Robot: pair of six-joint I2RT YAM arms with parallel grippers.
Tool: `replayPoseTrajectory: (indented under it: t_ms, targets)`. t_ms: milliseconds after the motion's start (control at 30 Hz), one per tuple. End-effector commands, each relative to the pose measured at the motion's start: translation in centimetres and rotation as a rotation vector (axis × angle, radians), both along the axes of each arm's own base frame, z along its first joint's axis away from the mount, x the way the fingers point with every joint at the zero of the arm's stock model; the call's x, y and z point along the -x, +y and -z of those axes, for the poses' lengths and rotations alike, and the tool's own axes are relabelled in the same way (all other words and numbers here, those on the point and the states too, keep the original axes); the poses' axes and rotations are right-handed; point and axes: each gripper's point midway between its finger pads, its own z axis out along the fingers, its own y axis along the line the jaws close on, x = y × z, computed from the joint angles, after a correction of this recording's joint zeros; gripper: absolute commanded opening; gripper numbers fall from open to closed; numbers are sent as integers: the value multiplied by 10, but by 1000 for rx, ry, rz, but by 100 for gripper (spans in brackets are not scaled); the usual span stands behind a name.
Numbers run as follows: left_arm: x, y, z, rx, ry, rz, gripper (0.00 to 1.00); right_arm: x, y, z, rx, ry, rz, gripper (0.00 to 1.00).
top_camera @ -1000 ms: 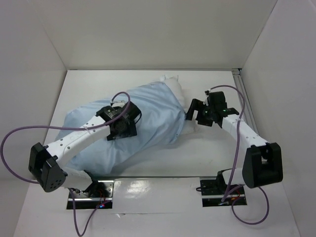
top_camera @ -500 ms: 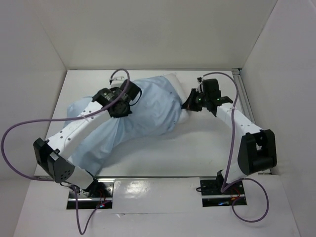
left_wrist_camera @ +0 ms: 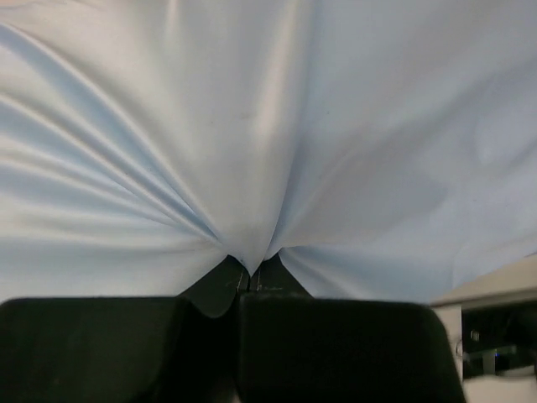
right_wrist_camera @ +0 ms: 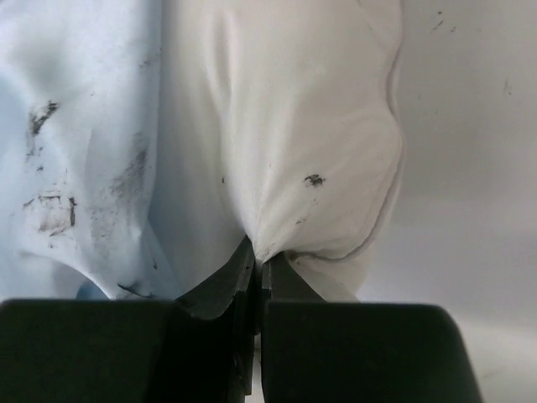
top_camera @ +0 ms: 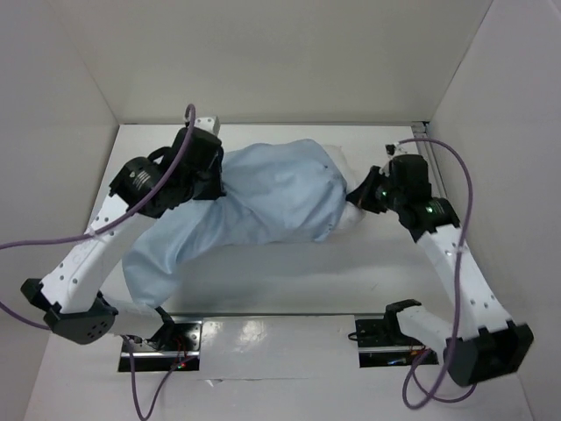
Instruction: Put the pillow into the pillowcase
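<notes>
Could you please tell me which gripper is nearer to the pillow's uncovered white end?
Right. The right gripper is shut on the bare end of the pillow, touching it; the left gripper pinches the pillowcase at the opposite, left side.

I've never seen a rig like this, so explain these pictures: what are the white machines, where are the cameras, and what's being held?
The machines are two robots, a left arm and a right arm, bolted to a table, each ending in a two-finger gripper. The wide picture looks down from above and behind them; the two close-ups come from wrist cameras. On it lies a white pillow mostly covered by a light blue pillowcase. The left gripper is shut, pinching a fold of the pillowcase. The right gripper is shut on the pillow's exposed end.
</notes>
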Motion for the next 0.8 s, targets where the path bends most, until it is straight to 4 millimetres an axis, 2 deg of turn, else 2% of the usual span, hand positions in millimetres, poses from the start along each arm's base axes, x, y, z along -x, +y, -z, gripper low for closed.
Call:
replayPoseTrajectory:
  t_ms: [0,33,67,100,167,200,233,267,300,333,367,400,433,467,500,533,567,633,667,700,733,767]
  targets:
    - [35,2,-30,109,-43,99,0,46,-21,-18,57,5,48,0]
    - [40,0,-32,121,-29,120,0,52,-24,-36,46,-18,63,0]
    - [47,-6,-34,143,-10,168,0,66,-26,-37,32,30,80,0]
    - [44,-9,-30,128,10,178,0,69,-26,-44,14,36,94,0]
    - [28,-7,-27,107,4,154,0,72,-23,-47,-22,57,110,0]
    - [13,-10,-16,73,24,148,0,73,-20,-48,-54,72,124,0]
    - [-6,-14,-16,72,-4,140,0,69,-15,-48,-78,77,113,0]
    - [-28,-3,-13,48,-17,80,0,55,-11,-55,-110,46,126,0]
    - [-44,-5,-10,39,-23,69,0,47,-9,-53,-126,41,134,0]
    - [-72,-11,-2,16,-24,56,0,38,-4,-57,-157,17,129,0]
    - [-94,-12,-5,13,-58,21,0,29,1,-50,-182,18,126,0]
    - [-119,-8,-14,-10,-123,-28,0,10,9,-62,-237,-43,122,0]
    - [-136,-12,-41,12,-207,-48,0,2,13,-63,-264,-62,118,0]
    - [-148,-15,-51,11,-240,-56,0,-5,17,-64,-291,-73,117,0]
    - [-167,-27,-44,-1,-239,-35,0,-16,19,-80,-320,-145,110,0]
    - [-169,-33,-70,12,-304,-12,0,-19,20,-86,-328,-173,106,0]
    - [-173,-35,-75,10,-325,-6,0,-22,19,-90,-329,-190,112,0]
    - [-169,-45,-92,40,-381,42,0,-25,17,-106,-305,-274,107,0]
    - [-169,-46,-75,25,-354,44,0,-26,17,-109,-308,-286,106,0]
    - [-169,-42,-71,26,-347,45,0,-27,17,-110,-298,-302,99,0]
    - [-163,-43,-71,46,-346,55,0,-31,17,-102,-275,-297,92,0]
    - [-165,-37,-62,42,-328,52,0,-33,18,-93,-266,-266,95,0]
